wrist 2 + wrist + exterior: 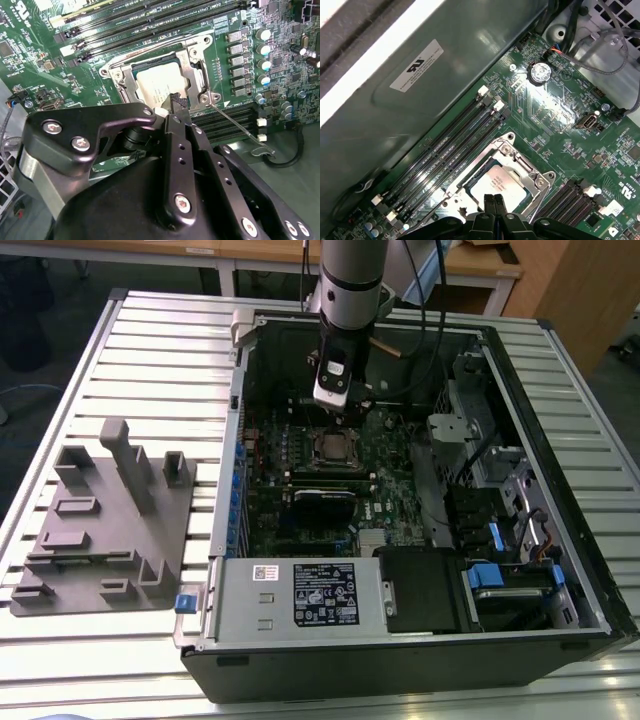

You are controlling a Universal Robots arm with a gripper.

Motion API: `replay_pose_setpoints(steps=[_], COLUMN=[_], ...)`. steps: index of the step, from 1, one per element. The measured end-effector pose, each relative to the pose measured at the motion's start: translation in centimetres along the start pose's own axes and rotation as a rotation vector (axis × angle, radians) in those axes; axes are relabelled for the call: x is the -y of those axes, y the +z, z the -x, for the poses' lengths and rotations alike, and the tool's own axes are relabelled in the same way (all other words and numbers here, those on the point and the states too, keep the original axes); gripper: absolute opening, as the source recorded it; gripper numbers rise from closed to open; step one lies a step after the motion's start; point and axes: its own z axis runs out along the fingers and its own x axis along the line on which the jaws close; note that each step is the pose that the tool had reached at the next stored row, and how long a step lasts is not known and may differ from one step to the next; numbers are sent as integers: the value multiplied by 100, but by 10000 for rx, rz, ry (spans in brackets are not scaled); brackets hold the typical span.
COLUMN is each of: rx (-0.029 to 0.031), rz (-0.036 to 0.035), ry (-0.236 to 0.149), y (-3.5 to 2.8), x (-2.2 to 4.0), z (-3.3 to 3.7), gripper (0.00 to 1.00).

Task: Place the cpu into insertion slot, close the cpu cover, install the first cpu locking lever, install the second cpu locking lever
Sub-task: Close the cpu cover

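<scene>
The cpu (154,86) (499,184) lies flat in the insertion slot (328,447) on the green board, silvery top up. Over its edges lies the cpu cover (194,75) (534,181), a silvery frame that looks lowered. One thin locking lever (241,128) sticks out sideways from the socket corner, away from the frame. Another lever (150,50) runs along the opposite side of the socket. My gripper (176,104) (493,201) (338,420) hovers just above the socket's edge, its black fingers shut together with nothing between them.
Long black memory slots (445,150) (130,22) flank the socket on two sides. A row of capacitors (263,57) stands close by. The case wall (445,75) rises near the memory slots. A power supply (300,595), drive bays (500,540) and a grey fixture (100,530) sit further off.
</scene>
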Motion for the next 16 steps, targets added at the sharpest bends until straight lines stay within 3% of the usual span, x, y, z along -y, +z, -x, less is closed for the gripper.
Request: replay_pose_setpoints(steps=[4, 11, 16], rx=[-19, -22, -43], rz=[-7, -7, -15], ry=[-393, -427, -847], y=[1, 1, 2], x=[0, 0, 0], z=[0, 0, 0], gripper=[11, 11, 11])
